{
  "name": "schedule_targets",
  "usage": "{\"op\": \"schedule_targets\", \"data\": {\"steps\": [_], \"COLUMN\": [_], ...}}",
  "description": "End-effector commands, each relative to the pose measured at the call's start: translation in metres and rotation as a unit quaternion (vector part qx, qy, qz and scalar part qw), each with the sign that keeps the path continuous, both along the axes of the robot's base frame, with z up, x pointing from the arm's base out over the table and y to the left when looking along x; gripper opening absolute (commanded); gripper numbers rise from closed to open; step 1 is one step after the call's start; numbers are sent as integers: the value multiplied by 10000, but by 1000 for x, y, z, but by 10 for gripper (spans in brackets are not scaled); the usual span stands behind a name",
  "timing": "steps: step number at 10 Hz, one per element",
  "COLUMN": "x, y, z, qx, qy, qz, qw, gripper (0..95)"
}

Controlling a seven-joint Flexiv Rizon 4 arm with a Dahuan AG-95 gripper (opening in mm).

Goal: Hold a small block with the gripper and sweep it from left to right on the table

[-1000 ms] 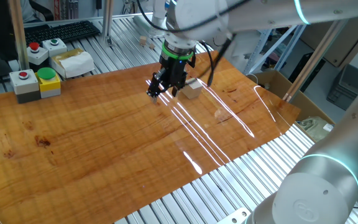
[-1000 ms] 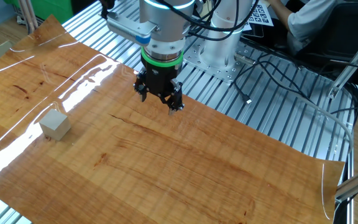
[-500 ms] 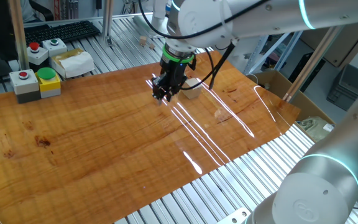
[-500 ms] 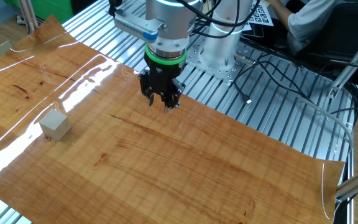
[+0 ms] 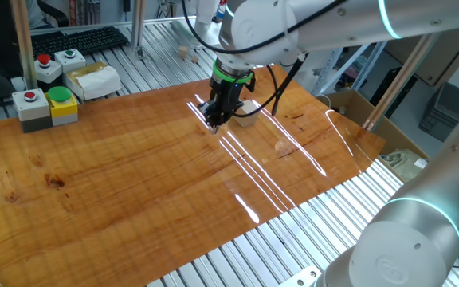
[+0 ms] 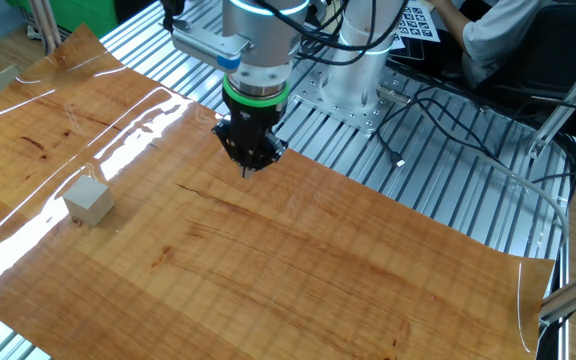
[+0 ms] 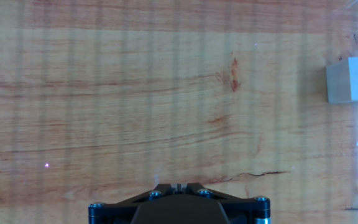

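Observation:
The small block (image 5: pixel 247 112), a pale beige wooden cube, sits on the orange-brown table (image 5: pixel 134 183). In the other fixed view the block (image 6: pixel 89 201) lies far to the left of the gripper. In the hand view it (image 7: pixel 352 79) is at the right edge, apart from the fingers. The gripper (image 5: pixel 216 127), black with a green ring, hangs well above the table, away from the block, not touching it. Its fingers are closed together to a point (image 6: pixel 247 170) and hold nothing. Only the gripper's base and joined tips (image 7: pixel 178 186) show in the hand view.
Grey boxes with red and green buttons (image 5: pixel 36 107) (image 5: pixel 60 63) and a white box (image 5: pixel 94 80) stand at the table's far left edge. The ribbed aluminium frame (image 6: pixel 388 170) surrounds the board. Cables (image 6: pixel 448 120) lie beside the arm's base.
The fingers have closed from open to shut on nothing. The gripper has moved down slightly. The block has not moved.

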State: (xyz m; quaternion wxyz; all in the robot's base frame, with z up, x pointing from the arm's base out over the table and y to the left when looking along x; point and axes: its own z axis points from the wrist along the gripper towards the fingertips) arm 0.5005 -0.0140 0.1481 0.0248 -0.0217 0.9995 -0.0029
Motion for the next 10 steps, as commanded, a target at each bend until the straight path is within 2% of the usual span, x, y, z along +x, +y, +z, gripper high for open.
{"op": "schedule_targets", "data": {"steps": [1,6,10], "x": [3,23,40], "y": [-4,-21,-44], "z": [-4,-16,-25], "qx": [-10,-11,-37], "qy": [-1,5,10], "qz": [-37,-113,-135], "qw": [10000,9999,9999], "gripper": [0,0,0]}}
